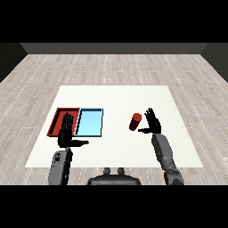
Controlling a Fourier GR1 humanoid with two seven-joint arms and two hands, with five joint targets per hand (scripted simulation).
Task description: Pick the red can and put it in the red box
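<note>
Two hands up with fingers spread, holding nothing: left hand (67, 133) over the near edge of the one red tray (57, 116) beside the one light blue tray (90, 123), right hand (152, 122) just right of the one red can (135, 122), not touching, on the white table (120, 95) with lots of bare room.
</note>
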